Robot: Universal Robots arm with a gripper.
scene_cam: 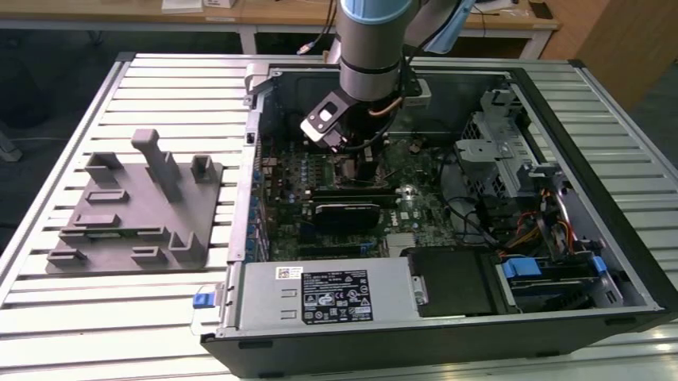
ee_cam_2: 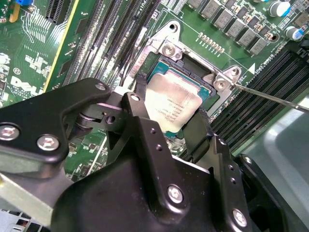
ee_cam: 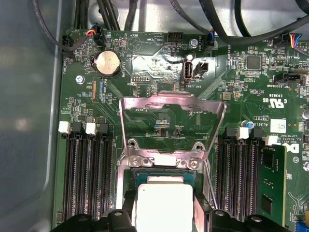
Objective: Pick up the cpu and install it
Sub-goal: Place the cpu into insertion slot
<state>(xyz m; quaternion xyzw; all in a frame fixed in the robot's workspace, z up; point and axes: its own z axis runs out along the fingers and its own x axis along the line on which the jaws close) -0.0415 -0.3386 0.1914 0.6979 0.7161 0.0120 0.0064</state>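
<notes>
Arm (scene_cam: 371,48) is standing near-vertical above the cpu (ee_cam_2: 175,102), wrist pointing straight down at it. Gripper (ee_cam_2: 171,113) is reaching down to the cpu, jaws straddling it. Fingers (ee_cam_2: 139,104) are pressing against the cpu's two opposite edges in both wrist views.

The exterior view stands high and well back from my end effector (scene_cam: 355,155), looking down across the slatted surface (scene_cam: 106,317) into the open computer case (scene_cam: 424,349). The first wrist view rides close above my end effector, facing straight down onto the motherboard (ee_cam: 241,96). The second wrist view looks slantwise past my end effector's black body, nearer still. Both wrist views share the cpu (ee_cam_2: 174,104) and socket (ee_cam: 161,162) directly below my end effector.
</notes>
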